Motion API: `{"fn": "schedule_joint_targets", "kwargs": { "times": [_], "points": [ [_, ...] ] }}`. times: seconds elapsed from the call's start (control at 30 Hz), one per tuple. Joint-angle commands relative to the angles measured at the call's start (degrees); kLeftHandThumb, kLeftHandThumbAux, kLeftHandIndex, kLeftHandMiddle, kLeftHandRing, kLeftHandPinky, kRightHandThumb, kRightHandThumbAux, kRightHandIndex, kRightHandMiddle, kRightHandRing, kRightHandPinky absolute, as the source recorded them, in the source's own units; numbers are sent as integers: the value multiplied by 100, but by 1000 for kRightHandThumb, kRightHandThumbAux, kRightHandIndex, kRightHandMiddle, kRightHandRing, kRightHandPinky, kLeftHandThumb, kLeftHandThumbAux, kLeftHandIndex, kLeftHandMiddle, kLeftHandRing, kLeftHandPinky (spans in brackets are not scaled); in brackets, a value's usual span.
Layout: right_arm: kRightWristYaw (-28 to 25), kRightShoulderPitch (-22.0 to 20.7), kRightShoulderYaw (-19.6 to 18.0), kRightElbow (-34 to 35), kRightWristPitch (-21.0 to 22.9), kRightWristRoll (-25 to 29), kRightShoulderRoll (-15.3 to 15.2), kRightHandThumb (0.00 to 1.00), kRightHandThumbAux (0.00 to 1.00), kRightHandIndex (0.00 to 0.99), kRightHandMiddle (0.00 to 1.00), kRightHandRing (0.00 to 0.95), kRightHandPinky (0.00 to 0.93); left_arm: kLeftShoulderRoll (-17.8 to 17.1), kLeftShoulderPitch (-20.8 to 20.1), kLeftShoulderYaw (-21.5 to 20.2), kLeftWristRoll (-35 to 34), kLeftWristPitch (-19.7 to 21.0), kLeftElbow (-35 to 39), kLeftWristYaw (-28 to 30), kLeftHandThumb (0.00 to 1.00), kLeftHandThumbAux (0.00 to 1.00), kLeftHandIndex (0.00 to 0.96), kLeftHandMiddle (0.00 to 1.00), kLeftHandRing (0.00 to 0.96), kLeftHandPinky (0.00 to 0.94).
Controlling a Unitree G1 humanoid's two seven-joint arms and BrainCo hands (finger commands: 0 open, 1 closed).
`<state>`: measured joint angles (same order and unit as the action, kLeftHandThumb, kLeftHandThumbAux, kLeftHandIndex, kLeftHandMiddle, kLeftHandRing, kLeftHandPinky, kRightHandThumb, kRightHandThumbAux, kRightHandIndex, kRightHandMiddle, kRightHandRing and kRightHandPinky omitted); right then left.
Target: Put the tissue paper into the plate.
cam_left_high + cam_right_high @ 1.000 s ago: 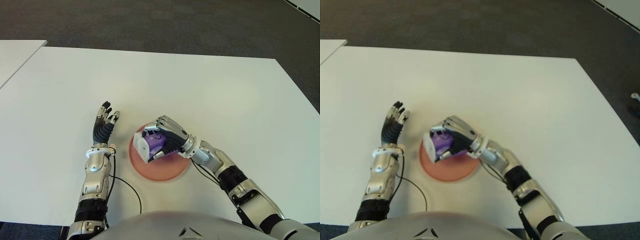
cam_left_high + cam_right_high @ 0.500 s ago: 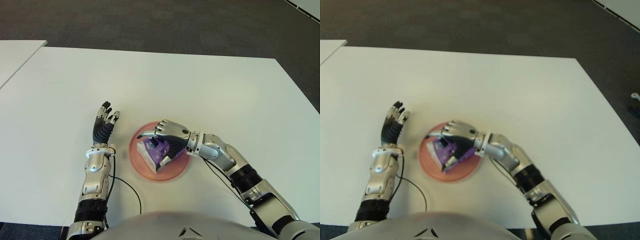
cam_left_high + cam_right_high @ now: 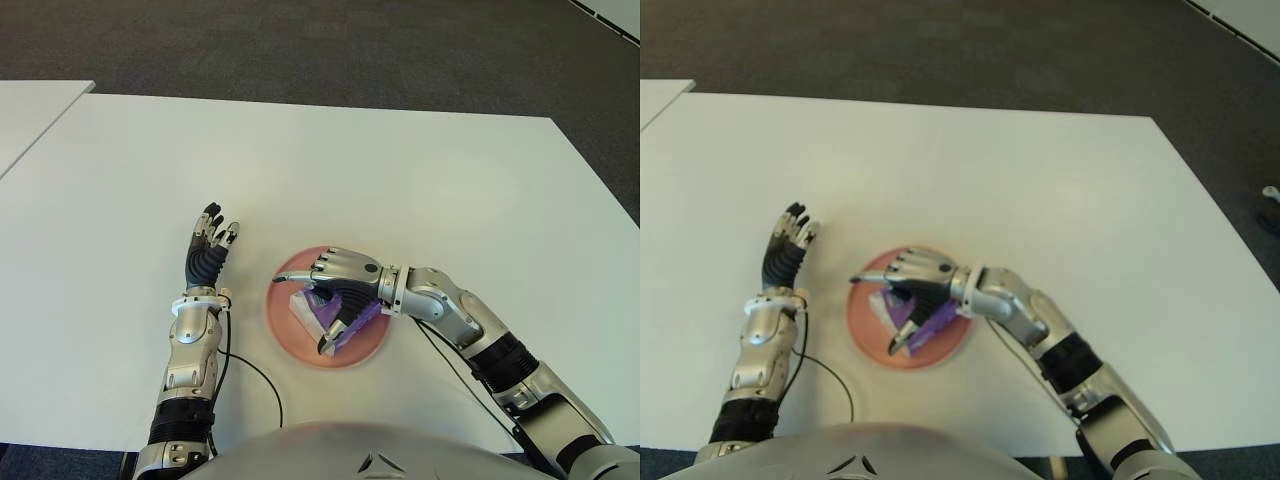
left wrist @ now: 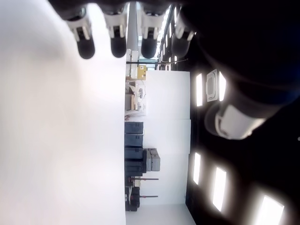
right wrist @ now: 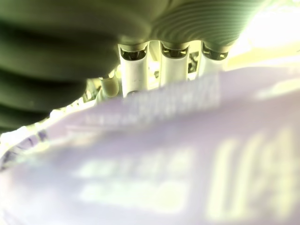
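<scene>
Right hand – fingers loosened – half hides the tissue pack on the plate.

Silver-jointed arms, black-fingered left hand

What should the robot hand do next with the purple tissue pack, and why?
Probably lift the right robot hand straight up and away. The tissue pack already lies inside the pink plate, and the fingers look spread over it rather than gripping, so nothing seems left but to let go. The left robot hand shows idle, left of the plate.
</scene>
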<state>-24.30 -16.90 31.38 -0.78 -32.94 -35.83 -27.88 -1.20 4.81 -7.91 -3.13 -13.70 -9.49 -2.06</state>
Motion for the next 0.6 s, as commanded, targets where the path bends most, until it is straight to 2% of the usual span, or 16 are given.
{"fn": "schedule_joint_targets", "kwargs": {
  "times": [0.03,0.5,0.6],
  "points": [
    [-488,145,226,-142,-20,-75,-275,58,356,0,0,0,0,10,58,10,-42,45,0,47,0,579,0,4,0,0],
    [-471,168,232,-21,-17,-70,-343,52,275,0,0,0,0,-32,75,29,-3,82,17,37,0,572,0,0,0,0],
    [-151,234,122,29,-57,-205,-307,52,272,0,0,0,0,-36,74,25,-46,100,17,72,0,573,0,0,0,0]
  ]
}}
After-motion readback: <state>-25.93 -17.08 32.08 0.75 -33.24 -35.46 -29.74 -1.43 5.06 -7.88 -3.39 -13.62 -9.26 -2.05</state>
